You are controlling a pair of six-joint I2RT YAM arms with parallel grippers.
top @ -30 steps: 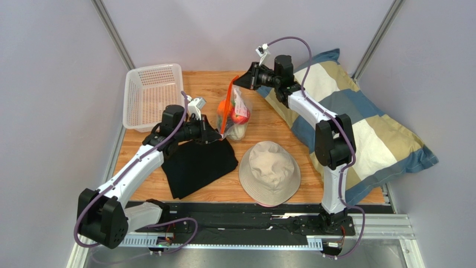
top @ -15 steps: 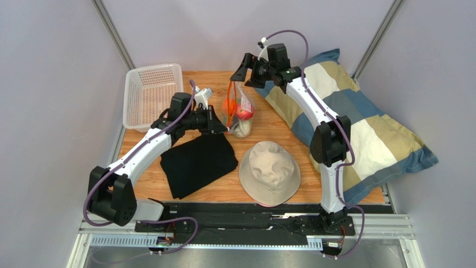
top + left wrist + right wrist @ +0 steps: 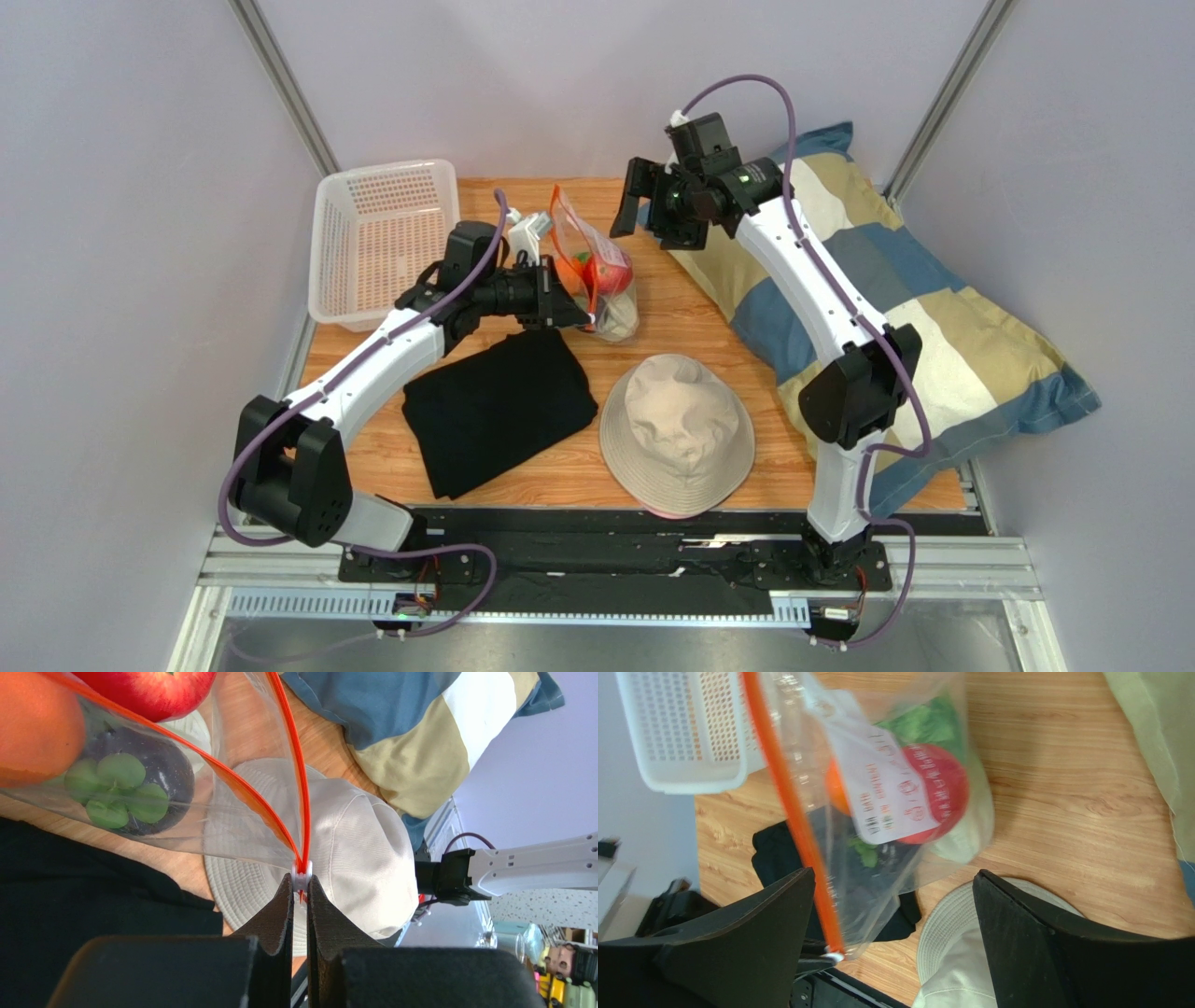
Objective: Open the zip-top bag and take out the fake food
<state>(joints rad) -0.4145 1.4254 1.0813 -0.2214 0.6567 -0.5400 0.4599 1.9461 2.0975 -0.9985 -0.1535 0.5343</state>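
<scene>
The zip-top bag point(image 3: 596, 273) lies tilted on the wooden table, and its orange-red zip strip point(image 3: 787, 812) is parted into two lines. My left gripper point(image 3: 300, 882) is shut on the white slider at the end of the strip, at the bag's near corner point(image 3: 568, 311). Inside the bag is the fake food: a red apple point(image 3: 151, 689), an orange fruit point(image 3: 35, 731) and a dark purple fruit with green leaves point(image 3: 137, 777). My right gripper point(image 3: 892, 875) hangs open above and to the right of the bag point(image 3: 648, 196), holding nothing. A white label point(image 3: 878, 784) faces it.
A white mesh basket point(image 3: 379, 238) stands at the back left. A black cloth point(image 3: 491, 406) lies under the left arm and a beige bucket hat point(image 3: 678, 434) sits in front of the bag. A striped pillow point(image 3: 898, 322) fills the right side.
My right gripper has opened, let go of the bag's upper zip edge and drawn back to the right. The bag's top still stands up. The left gripper moved a little farther out, still gripping.
</scene>
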